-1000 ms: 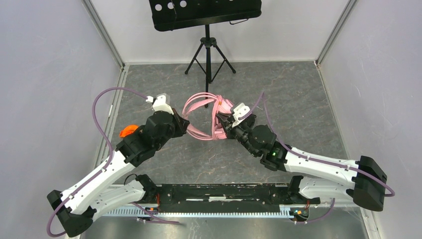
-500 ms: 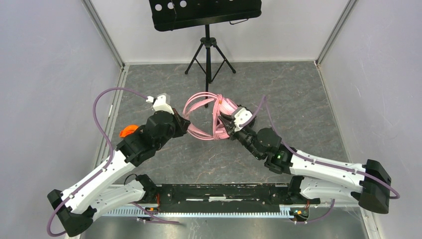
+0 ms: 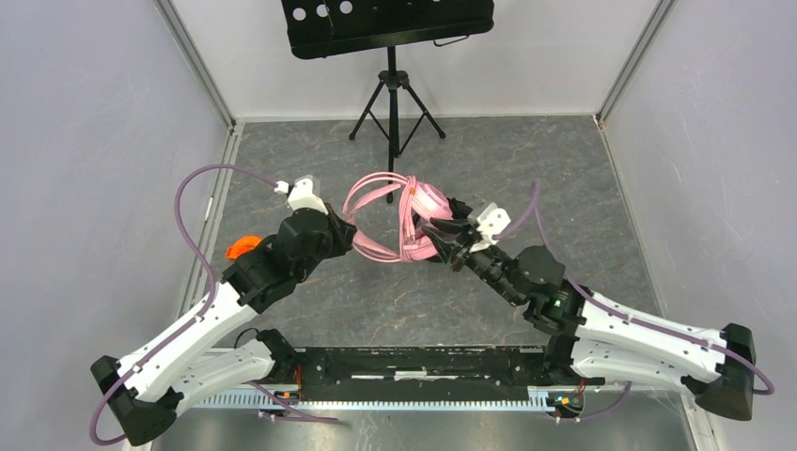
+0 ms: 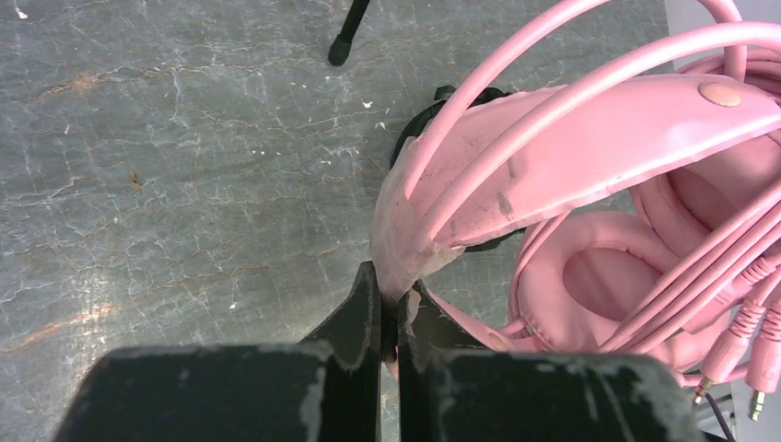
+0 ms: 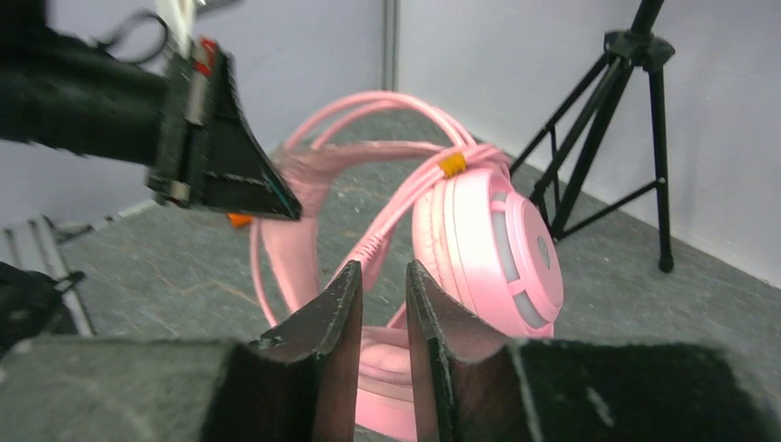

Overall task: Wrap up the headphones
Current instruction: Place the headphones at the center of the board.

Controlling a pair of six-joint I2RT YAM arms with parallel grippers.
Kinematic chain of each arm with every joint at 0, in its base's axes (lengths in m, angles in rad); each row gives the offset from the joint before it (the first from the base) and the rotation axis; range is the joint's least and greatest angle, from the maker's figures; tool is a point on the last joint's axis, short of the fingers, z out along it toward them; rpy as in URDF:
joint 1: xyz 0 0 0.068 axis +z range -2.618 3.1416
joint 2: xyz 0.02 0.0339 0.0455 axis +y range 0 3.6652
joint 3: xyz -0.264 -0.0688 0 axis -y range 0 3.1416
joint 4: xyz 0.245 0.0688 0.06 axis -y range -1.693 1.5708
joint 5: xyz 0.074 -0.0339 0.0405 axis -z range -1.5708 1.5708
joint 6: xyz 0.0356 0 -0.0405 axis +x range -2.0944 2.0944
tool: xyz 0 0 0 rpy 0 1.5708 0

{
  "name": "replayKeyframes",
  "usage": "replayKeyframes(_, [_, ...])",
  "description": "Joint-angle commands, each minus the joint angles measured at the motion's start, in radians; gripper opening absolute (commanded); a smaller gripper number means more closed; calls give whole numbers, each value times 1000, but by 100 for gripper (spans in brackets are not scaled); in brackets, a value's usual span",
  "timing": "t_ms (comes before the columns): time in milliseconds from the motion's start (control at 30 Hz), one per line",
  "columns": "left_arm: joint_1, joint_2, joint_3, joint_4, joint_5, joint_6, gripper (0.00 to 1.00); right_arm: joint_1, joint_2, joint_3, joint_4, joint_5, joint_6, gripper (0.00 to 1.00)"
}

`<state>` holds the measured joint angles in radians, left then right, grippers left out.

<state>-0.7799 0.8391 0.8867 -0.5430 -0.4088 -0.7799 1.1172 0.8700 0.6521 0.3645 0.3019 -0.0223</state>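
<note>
Pink headphones hang over the middle of the grey marbled bench, pale walls around. Round padded cups, cable looped over the band (orange tie on it). Left jaws pinch the headband's middle; right jaws stand narrowly apart beside a cup.

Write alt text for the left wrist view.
The left gripper pinches the headband of the pink headphones over a grey marbled table. Their pink cable loops across the band and ear cups at right; a tripod foot shows at top.

Pink headphones (cable wound over cup), right gripper slightly parted, tripod behind
</note>
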Motion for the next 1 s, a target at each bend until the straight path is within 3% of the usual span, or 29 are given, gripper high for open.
replayKeyframes(0, [26,2,32,129,-14,-18,2,0,-100,37,-5,-96,92,31])
replayKeyframes(100, [70,4,21,135,17,-19,2,-1,-173,22,-33,-84,132,41])
replayKeyframes(233, [178,-7,-1,144,105,-30,2,-1,-249,8,-106,-40,169,61])
replayKeyframes(300, [238,-14,-17,153,150,-33,2,0,-275,2,-133,-30,173,77])
replayKeyframes(333, [270,-14,-25,156,171,-36,2,-1,-284,1,-146,-23,175,95])
replayKeyframes(367, [300,-14,-34,161,192,-39,2,0,-294,1,-162,-18,176,98])
replayKeyframes(967, [643,159,-180,334,472,-133,2,-1,-362,-4,-290,23,163,98])
